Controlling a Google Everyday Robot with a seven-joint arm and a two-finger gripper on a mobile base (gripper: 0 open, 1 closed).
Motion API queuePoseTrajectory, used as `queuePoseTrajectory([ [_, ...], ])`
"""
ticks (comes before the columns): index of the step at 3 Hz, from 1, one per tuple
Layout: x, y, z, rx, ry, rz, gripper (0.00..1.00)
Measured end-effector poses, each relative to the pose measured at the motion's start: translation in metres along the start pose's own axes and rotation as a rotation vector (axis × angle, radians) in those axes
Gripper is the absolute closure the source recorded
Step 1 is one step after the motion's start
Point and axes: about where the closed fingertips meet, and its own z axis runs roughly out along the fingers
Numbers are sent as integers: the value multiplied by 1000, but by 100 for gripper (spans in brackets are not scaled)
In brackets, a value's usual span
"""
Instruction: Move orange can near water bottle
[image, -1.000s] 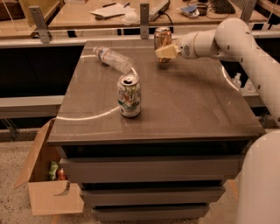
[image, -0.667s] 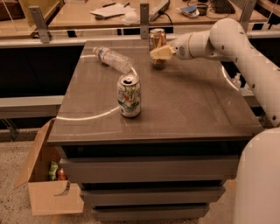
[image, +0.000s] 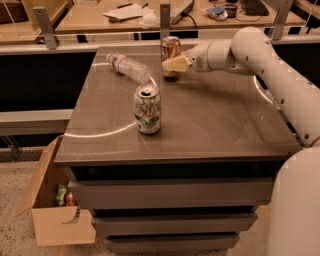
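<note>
The orange can (image: 170, 48) stands upright at the back middle of the grey table (image: 215, 120). My gripper (image: 173, 65) reaches in from the right and is shut on the can's lower part; its tan fingers (image: 176, 64) cover the can's front. The water bottle (image: 129, 67) lies on its side at the back left of the table, cap toward the far left. The bottle's near end is a short gap to the left of the can.
A white can with green markings (image: 147, 109) stands upright in the front middle of the table. A metal rail with posts (image: 165, 20) runs behind the table. An open cardboard box (image: 52, 210) sits on the floor at the front left.
My gripper has moved left along the back of the table with the orange can in it, bringing the can closer to the water bottle. The bottle and white can stayed put.
</note>
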Motion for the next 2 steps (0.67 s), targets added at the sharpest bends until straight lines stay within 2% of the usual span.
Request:
queuePoseTrajectory([
  [1, 0, 14, 8, -46, -35, 12, 98],
  [2, 0, 22, 12, -82, -63, 18, 75],
])
